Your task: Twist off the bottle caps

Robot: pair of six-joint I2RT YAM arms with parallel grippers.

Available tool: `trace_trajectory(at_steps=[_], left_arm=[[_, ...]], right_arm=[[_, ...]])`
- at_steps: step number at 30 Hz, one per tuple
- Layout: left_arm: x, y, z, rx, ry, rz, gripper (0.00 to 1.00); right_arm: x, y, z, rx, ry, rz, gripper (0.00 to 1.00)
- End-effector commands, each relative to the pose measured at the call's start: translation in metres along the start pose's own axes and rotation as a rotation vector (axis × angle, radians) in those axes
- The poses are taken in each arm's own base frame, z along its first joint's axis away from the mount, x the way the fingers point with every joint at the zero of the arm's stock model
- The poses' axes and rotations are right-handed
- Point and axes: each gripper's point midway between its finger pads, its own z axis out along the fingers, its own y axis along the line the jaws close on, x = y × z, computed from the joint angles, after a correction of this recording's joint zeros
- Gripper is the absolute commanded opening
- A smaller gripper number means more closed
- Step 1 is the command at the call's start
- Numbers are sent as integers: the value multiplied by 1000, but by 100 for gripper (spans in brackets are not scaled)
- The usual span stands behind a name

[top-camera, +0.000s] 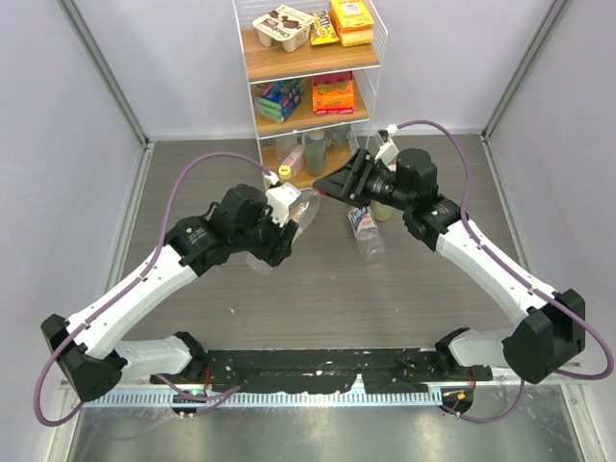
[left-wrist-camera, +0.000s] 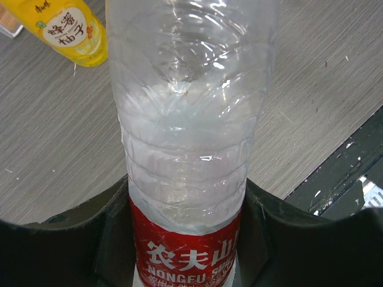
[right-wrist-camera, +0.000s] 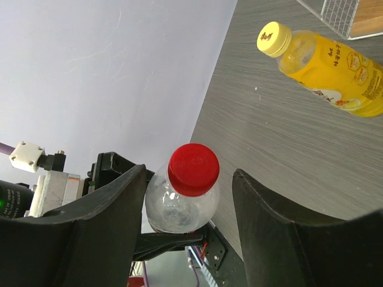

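A grey wood-grain tabletop (top-camera: 318, 308) spreads beneath the left gripper (top-camera: 289, 219) and the right gripper (top-camera: 332, 183). Just beyond both grippers stands a white wire rack with three wooden shelves (top-camera: 289, 62), stocked with coloured boxes and packets (top-camera: 332, 96). A plain pale lavender back wall (top-camera: 173, 58) rises behind the rack. A matching left wall (top-camera: 58, 144) lies well out from the left gripper, and a right wall (top-camera: 568, 125) lies well out from the right gripper. Slanting grey metal posts (top-camera: 106, 72) mark the corners. The light is even and soft. Nearer than the grippers runs a black strip (top-camera: 318, 371), then a pale blue ridged strip (top-camera: 289, 397) and brushed metal (top-camera: 337, 433).
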Motion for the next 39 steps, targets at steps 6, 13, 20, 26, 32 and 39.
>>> trace_trajectory(at_steps=[6, 13, 20, 26, 32, 39], left_arm=[[0, 0, 3, -6, -15, -8, 22], [-1, 0, 2, -6, -15, -5, 22], [1, 0, 4, -5, -7, -2, 22], [2, 6, 5, -36, -1, 0, 21], [3, 7, 6, -40, 1, 0, 21], [4, 7, 7, -41, 5, 2, 21]], right_arm=[[-12, 8, 4, -38, -66, 9, 63], [-12, 6, 12, -38, -65, 20, 56], [-4, 6, 19, -38, -44, 27, 47], [-7, 7, 15, -36, -69, 30, 46], [-10, 8, 13, -33, -93, 35, 64], [-8, 4, 15, -24, -86, 49, 60]])
